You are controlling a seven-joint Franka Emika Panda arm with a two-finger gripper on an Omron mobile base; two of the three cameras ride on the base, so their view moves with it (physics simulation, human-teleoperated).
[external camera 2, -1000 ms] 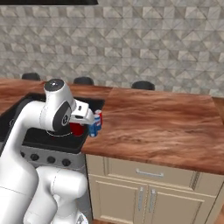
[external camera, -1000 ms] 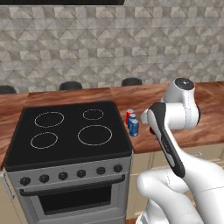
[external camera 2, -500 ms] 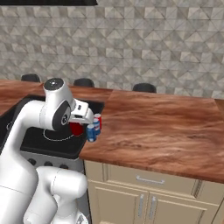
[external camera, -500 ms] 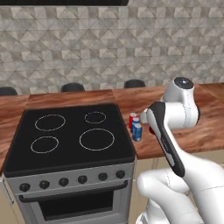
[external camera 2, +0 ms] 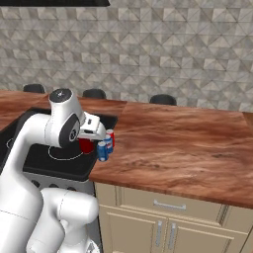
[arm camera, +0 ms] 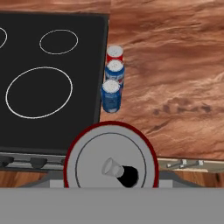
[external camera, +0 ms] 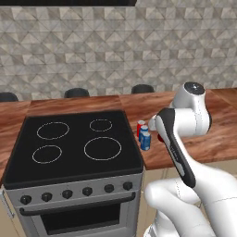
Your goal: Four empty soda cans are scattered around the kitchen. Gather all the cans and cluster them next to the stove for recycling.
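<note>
Stove: the flat black glass cooktop with white ring outlines (arm camera: 52, 78) sits in the reddish-brown wood countertop (arm camera: 175, 87), its grey front with dark knobs (external camera: 74, 194) facing the robot.
Cans already placed: one red can with a silvery top (arm camera: 114, 54) and two blue cans (arm camera: 114, 73) (arm camera: 111, 96) stand upright in a tight row on the wood, just beside the cooktop's right edge; they are packed close because the task wants them clustered by the stove.
Fourth can: a bright red can with a silvery lid (arm camera: 111, 168) fills the bottom of the hand view, top towards the camera, held above the counter near the row.
Gripper: the two-finger gripper (external camera 2: 88, 143) is clamped around this red can; the fingertips themselves are hidden by the lid, so the width between them cannot be read.
Likely step: lowering the can onto bare wood next to the nearest blue can.
</note>
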